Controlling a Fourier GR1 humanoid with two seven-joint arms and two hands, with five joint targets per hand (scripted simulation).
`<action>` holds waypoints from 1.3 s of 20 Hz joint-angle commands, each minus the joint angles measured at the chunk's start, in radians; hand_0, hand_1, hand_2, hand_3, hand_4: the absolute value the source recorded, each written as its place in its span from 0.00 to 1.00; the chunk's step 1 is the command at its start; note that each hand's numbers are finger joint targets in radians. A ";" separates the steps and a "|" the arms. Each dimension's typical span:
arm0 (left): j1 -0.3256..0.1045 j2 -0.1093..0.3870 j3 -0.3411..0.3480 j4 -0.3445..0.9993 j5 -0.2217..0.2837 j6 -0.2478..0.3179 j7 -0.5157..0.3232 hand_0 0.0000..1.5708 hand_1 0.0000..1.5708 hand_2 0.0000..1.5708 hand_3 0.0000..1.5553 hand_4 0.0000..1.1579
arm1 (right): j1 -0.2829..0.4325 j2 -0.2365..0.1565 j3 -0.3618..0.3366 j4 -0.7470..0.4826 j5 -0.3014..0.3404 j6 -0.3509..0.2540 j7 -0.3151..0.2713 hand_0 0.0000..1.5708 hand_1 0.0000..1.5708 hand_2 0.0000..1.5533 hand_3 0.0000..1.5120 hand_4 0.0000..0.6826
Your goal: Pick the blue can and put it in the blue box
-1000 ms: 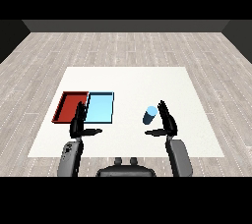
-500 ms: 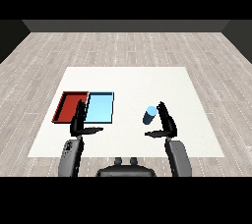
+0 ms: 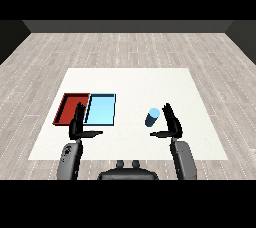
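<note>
Two hands are up over the white table (image 3: 130, 79), neither holding anything. The right hand (image 3: 172, 125) has its fingers straight and pointing away, thumb stuck out sideways toward the middle, so it's spread open. The blue can (image 3: 152, 117) stands just to the left of that hand, a bit ahead of the thumb, looking slightly tilted; I can't tell if the fingers brush it. The left hand (image 3: 77, 126) is spread open the same way, thumb poking right. Just ahead of it sit the trays side by side: the red tray (image 3: 65, 112) in front of its fingers, the light blue tray (image 3: 101, 109) slightly to its right. The can is well right of both trays.
</note>
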 commanded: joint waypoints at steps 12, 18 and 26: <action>-0.002 0.024 0.024 -0.026 0.021 -0.014 0.021 0.00 0.00 0.00 0.00 0.00 | -0.206 0.006 -0.080 0.326 -0.002 -0.062 -0.014 0.00 0.00 0.00 0.00 0.00; 0.078 -0.029 -0.034 -0.025 -0.030 0.017 -0.062 0.00 0.00 0.00 0.00 0.00 | -0.204 -0.005 -0.094 0.311 -0.055 -0.038 0.031 0.00 0.00 0.00 0.00 0.00; -0.016 -0.018 -0.012 -0.044 -0.054 0.084 0.047 0.00 0.00 0.00 0.00 0.00 | -0.189 0.048 -0.058 0.340 -0.064 -0.074 0.010 0.00 0.00 0.00 0.00 0.00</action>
